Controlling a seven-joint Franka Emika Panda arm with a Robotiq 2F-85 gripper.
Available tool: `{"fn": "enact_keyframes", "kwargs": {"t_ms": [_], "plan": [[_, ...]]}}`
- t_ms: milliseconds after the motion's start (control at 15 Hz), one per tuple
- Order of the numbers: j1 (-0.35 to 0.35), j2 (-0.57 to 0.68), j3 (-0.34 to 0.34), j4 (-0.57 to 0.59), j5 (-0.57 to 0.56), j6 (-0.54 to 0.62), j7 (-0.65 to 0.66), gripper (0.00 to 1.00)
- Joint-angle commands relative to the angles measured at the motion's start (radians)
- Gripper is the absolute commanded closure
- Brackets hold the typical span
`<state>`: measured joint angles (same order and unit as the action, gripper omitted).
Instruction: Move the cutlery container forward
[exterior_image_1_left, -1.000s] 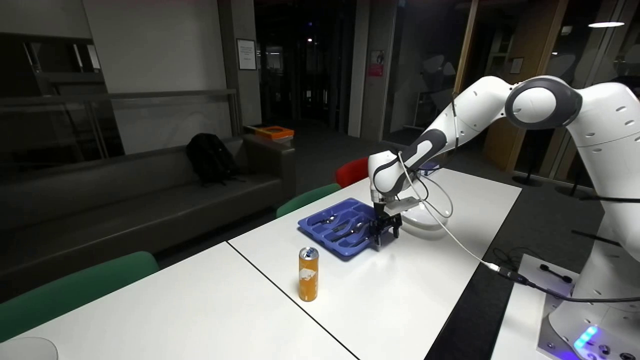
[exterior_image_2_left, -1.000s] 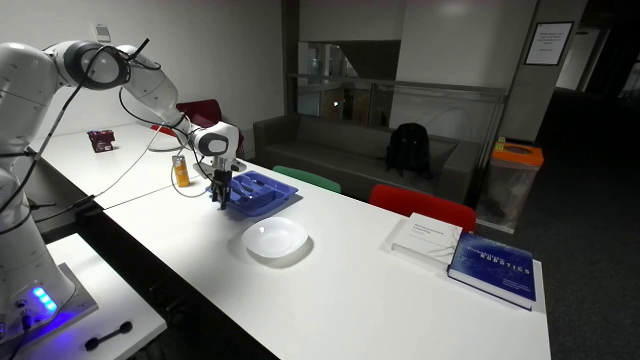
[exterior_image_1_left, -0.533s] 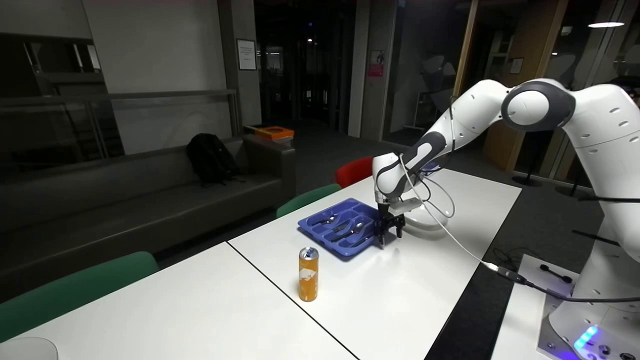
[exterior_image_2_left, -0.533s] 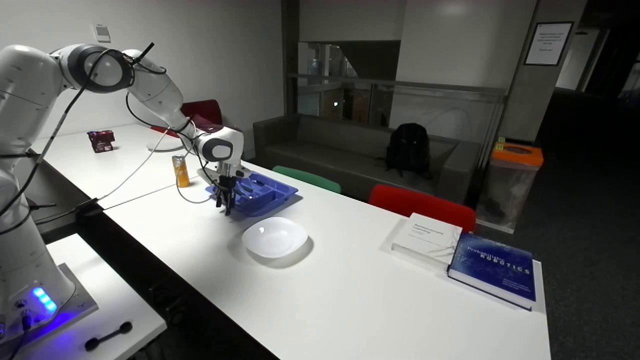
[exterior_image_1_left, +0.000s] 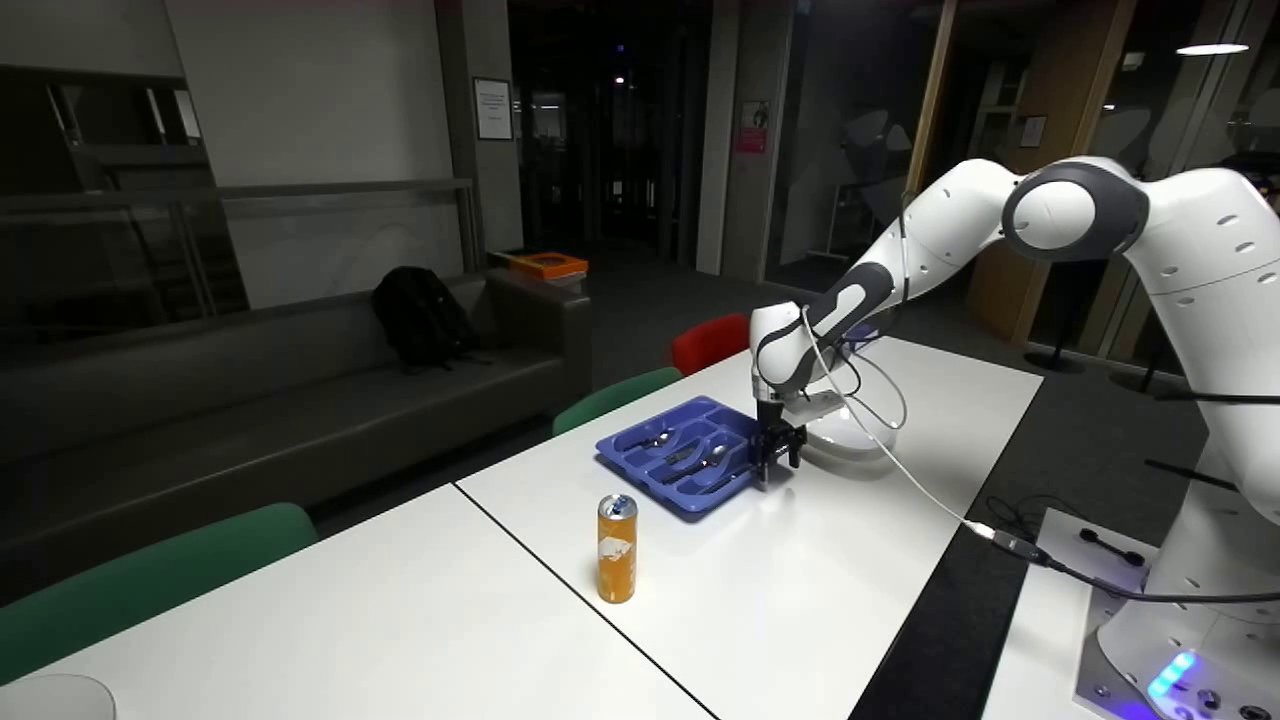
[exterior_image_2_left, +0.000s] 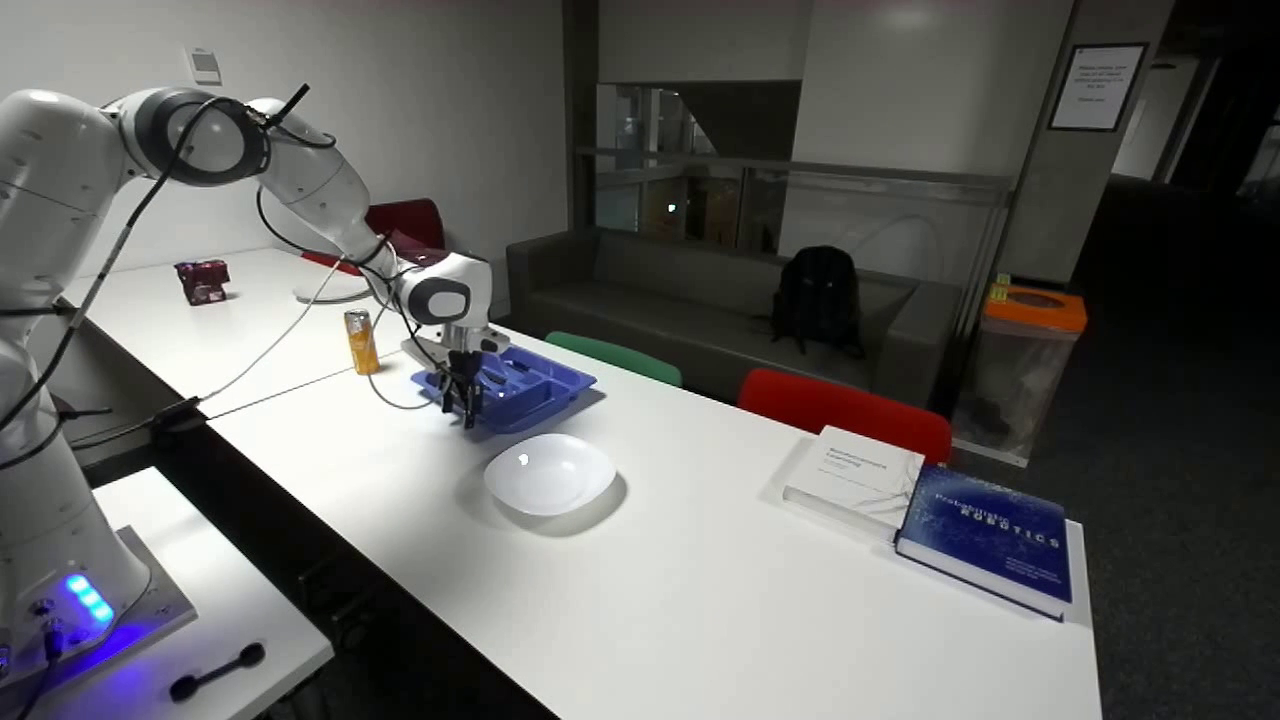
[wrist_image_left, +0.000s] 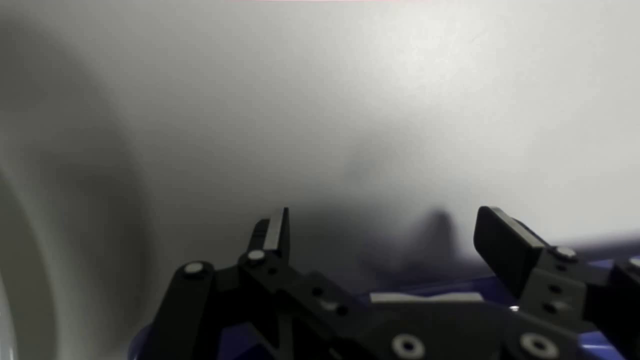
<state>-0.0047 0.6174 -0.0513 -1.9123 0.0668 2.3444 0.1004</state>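
Observation:
The cutlery container is a blue tray with compartments and silvery utensils; it lies on the white table in both exterior views (exterior_image_1_left: 732, 420) (exterior_image_2_left: 540, 408). A blurred strip of its blue edge shows at the bottom of the wrist view (wrist_image_left: 487, 289). My gripper (exterior_image_1_left: 780, 470) is low over the table at the tray's side facing the robot base, also seen in an exterior view (exterior_image_2_left: 459, 413). In the wrist view my gripper (wrist_image_left: 384, 220) has its fingers wide apart, with only table and shadow between the tips. I cannot tell whether it touches the tray. The arm hides part of the tray.
A white bowl (exterior_image_2_left: 550, 475) stands close to the tray and gripper; its blurred edge shows at the left of the wrist view (wrist_image_left: 20, 280). An orange can (exterior_image_1_left: 617, 555) stands on the tray's other side. Two books (exterior_image_2_left: 855, 475) (exterior_image_2_left: 985, 535) lie at the table's end.
My gripper has shifted a little along the tray's side, toward the bowl, and has risen slightly in the last half second. The tray, bowl and can have not moved.

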Motion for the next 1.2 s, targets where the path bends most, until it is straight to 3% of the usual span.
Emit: {"fn": "enact_keyframes", "kwargs": {"t_ms": [0, 1133], "plan": [[-0.024, -0.013, 0.011, -0.012, -0.012, 0.034, -0.06, 0.0], [-0.029, -0.01, 0.008, -0.005, -0.019, 0.143, -0.114, 0.0]]}}
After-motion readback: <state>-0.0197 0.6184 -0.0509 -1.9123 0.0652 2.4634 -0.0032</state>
